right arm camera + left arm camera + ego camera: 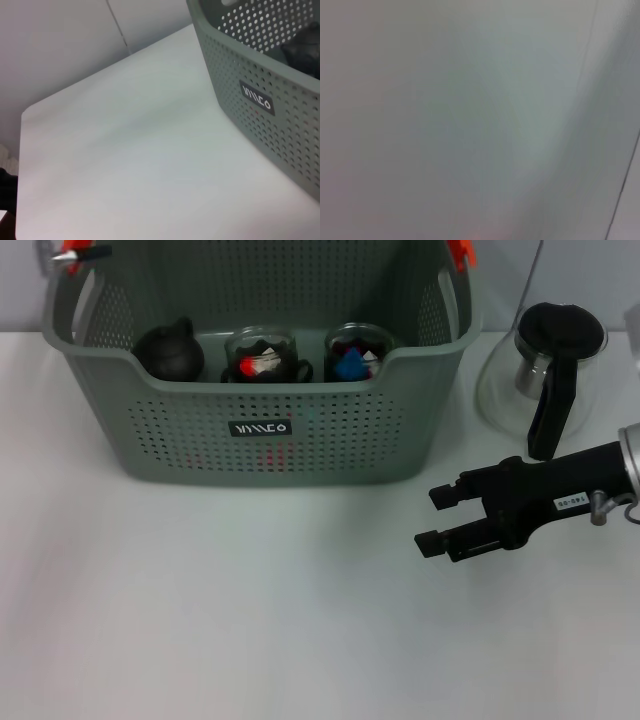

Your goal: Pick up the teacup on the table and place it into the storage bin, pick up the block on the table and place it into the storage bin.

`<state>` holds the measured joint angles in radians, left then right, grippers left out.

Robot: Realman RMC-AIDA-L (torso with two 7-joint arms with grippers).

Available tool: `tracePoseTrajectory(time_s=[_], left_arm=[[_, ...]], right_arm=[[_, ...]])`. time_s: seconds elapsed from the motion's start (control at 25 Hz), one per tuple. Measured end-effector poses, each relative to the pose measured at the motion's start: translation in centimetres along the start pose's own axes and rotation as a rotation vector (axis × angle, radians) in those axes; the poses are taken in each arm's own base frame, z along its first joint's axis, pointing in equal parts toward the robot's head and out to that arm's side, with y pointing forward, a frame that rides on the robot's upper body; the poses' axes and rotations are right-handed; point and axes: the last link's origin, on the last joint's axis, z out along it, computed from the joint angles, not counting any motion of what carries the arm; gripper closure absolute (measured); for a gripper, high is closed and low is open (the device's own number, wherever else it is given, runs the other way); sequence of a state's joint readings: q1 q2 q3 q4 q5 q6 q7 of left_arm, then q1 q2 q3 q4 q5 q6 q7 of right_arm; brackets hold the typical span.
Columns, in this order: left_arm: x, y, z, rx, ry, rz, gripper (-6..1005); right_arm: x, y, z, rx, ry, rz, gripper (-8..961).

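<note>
The grey-green perforated storage bin (270,440) stands at the back of the white table (250,610), and its labelled wall (260,105) fills one side of the right wrist view. Inside it stand two glass teacups (262,353) (358,350). One holds a red block (247,366), the other a blue block (350,367). My right gripper (435,520) hovers over the table to the right of the bin's front corner, open, with nothing between its fingers. My left gripper is out of view; its wrist view shows only a blank grey surface.
A round black pot (170,352) sits in the bin's left part. A glass kettle (545,370) with a black lid and handle stands at the back right, just behind my right arm. Orange clips (460,250) mark the bin's handles.
</note>
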<state>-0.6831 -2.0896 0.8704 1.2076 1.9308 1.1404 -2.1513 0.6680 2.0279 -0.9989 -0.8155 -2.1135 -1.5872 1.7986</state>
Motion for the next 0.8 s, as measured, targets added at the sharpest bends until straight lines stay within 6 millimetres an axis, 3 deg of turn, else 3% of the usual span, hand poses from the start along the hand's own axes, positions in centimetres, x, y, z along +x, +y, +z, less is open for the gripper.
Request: tracePoseTrajectory(time_s=[0.12, 0.28, 0.36, 0.64, 0.8], left_arm=[[-0.3, 0.1, -2.5, -0.083, 0.060, -0.090, 329], [-3.3, 2.8, -6.8, -0.361, 0.132, -0.133, 182], [-4.9, 3.6, -8.5, -0.418, 0.168, -0.124, 108], [-9.9, 3.8, -13.7, -0.360, 0.249, -0.085, 70], [-11.6, 3.6, -15.1, -0.325, 0.241, -0.080, 65]], right_arm=[[-0.2, 0.1, -0.4, -0.007, -0.014, -0.007, 120], [-0.7, 0.6, -1.2, -0.047, -0.077, -0.036, 120], [-1.1, 0.8, -1.7, -0.064, -0.132, -0.055, 119], [-2.0, 1.4, -2.4, -0.084, -0.297, -0.106, 116], [-2.6, 1.8, -2.2, -0.100, -0.334, -0.128, 114]])
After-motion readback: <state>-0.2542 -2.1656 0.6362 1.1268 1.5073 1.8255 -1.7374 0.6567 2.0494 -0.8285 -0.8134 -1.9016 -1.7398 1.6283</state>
